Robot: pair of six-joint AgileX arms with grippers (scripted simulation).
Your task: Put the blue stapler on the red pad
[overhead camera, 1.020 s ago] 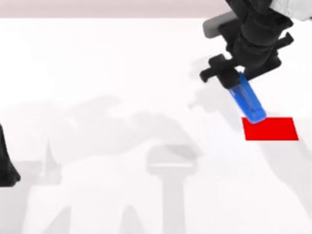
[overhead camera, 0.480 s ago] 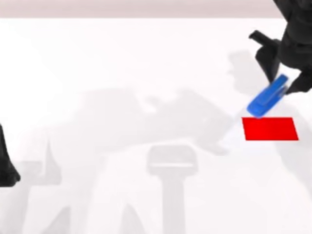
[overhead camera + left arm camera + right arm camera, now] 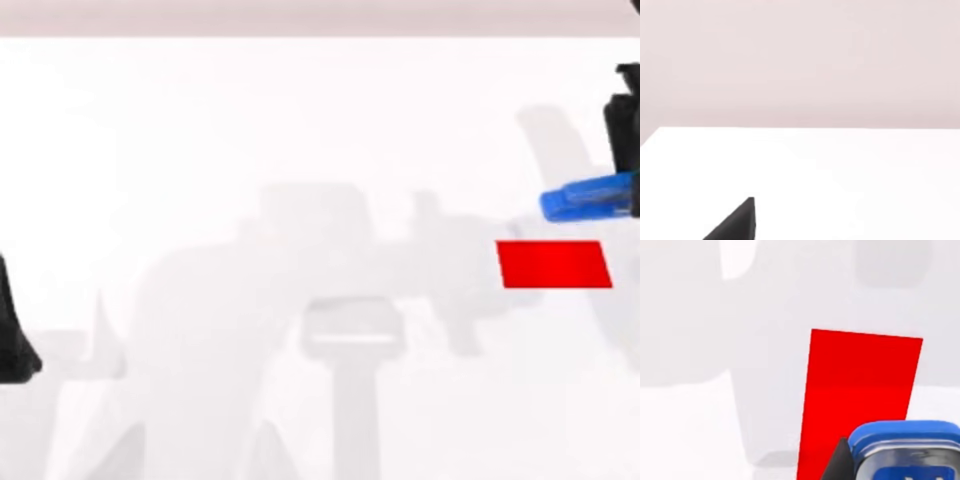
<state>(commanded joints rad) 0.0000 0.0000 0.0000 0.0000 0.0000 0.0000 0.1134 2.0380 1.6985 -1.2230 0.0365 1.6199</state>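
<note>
Our right end effector (image 3: 628, 150), at the desk's (image 3: 300, 150) right edge, is clamped on the blue stapler (image 3: 588, 198). We carry it above the desk, long axis running left-right, just beyond the red pad's (image 3: 554, 264) far edge. Our left arm (image 3: 14, 340) sits parked at the left, its end effector only partly seen.

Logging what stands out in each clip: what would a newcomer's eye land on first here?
First, the red pad, a bright patch lying bare on the white table at the top view's right. Just beyond it, at the right edge, the blue stapler hangs in the right claw, lying roughly level and not over the pad. The left arm sits parked at the left edge.
</note>
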